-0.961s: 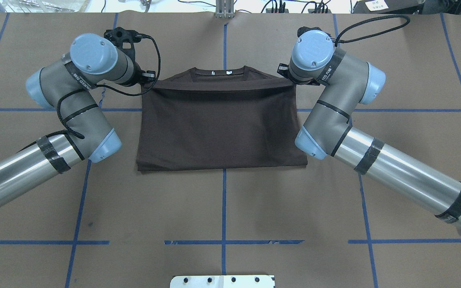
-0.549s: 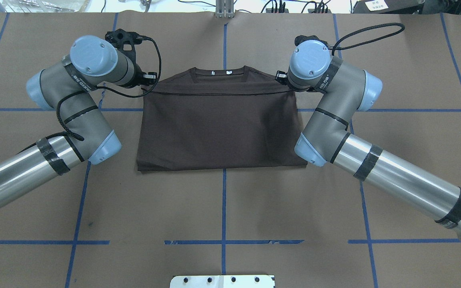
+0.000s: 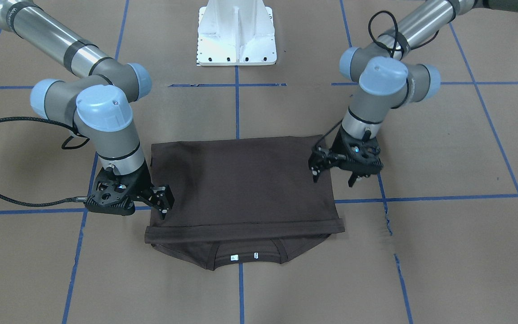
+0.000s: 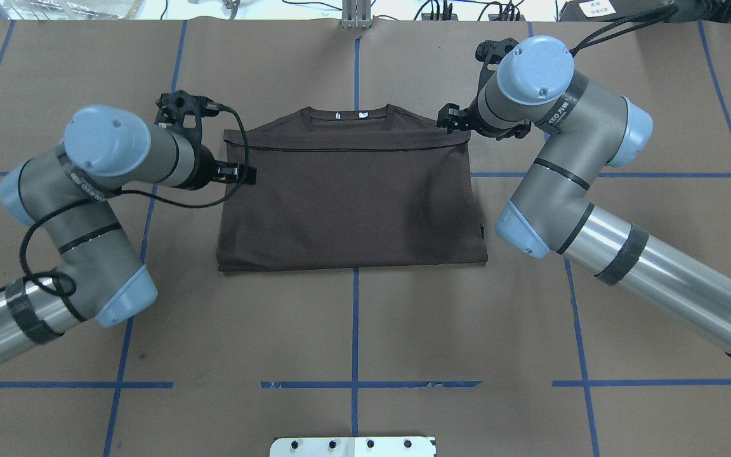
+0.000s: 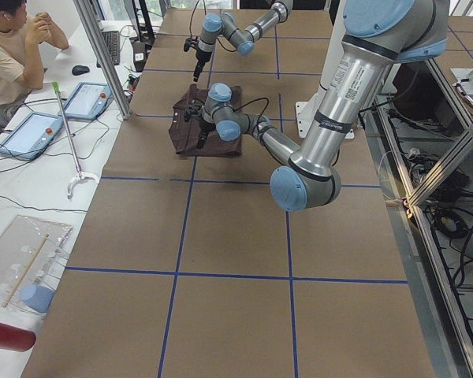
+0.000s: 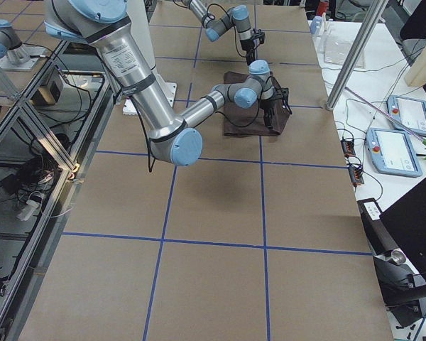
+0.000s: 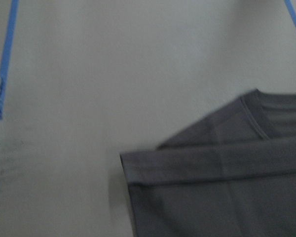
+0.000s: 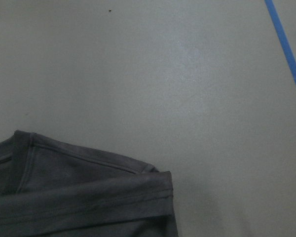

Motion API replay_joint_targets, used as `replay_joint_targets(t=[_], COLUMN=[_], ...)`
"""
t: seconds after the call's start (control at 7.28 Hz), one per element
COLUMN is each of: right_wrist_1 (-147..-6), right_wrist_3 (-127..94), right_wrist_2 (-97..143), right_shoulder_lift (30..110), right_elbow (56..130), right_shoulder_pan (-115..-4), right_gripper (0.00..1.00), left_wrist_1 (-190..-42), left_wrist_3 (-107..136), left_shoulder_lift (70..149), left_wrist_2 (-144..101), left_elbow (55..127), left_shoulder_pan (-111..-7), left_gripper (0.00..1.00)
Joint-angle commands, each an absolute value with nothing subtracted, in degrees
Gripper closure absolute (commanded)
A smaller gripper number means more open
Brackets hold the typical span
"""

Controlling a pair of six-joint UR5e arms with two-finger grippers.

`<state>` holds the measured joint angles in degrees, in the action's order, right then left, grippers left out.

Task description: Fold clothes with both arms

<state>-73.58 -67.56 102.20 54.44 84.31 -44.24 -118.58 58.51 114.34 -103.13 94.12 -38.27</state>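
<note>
Shirt (image 4: 353,203) lay flat mid-surface (image 4: 353,330), hem folded over to just short of the far collar; left pincer (image 3: 333,177) and right pincer (image 3: 163,200) hung open and empty above its side edges, probably so the fold could lie undisturbed.

Left wrist view blurred, T-shirt (image 7: 227,192) cut off at its right and bottom edges, at left and bottom in the right wrist view, left arm (image 4: 86,209) and right arm (image 4: 657,279) cropped by frame edges, left gripper (image 3: 333,179) and right gripper (image 3: 166,206) too small in side views
</note>
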Motion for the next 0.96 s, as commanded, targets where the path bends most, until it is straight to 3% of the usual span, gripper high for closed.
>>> replay_joint_targets(t=[0.0,0.14,0.27,0.41,0.82], right_wrist_1=[-73.56,-73.56,-73.56,-73.56,-73.65], right_wrist_3=[-67.06,-67.06,-67.06,-67.06,-67.06], right_wrist_2=[102.66,102.66,102.57,102.57,102.57], right_shoulder_lift=[55.28,55.46,55.46,55.46,55.37], right_elbow=[85.78,85.78,85.78,85.69,85.69], right_shoulder_pan=[-44.38,-44.38,-44.38,-44.38,-44.38], right_gripper=[0.0,0.0,0.0,0.0,0.0], left_wrist_1=[-119.0,-119.09,-119.09,-119.09,-119.09], left_wrist_3=[59.77,62.11,67.53,70.2,70.58], left_shoulder_lift=[107.43,106.53,106.35,106.26,106.17], left_wrist_2=[-102.92,-101.27,-100.64,-100.63,-100.64], left_elbow=[98.78,99.57,99.75,100.63,100.9], left_shoulder_pan=[-33.24,-31.57,-30.25,-29.63,-29.44], left_gripper=[0.0,0.1,0.51,0.65,0.66])
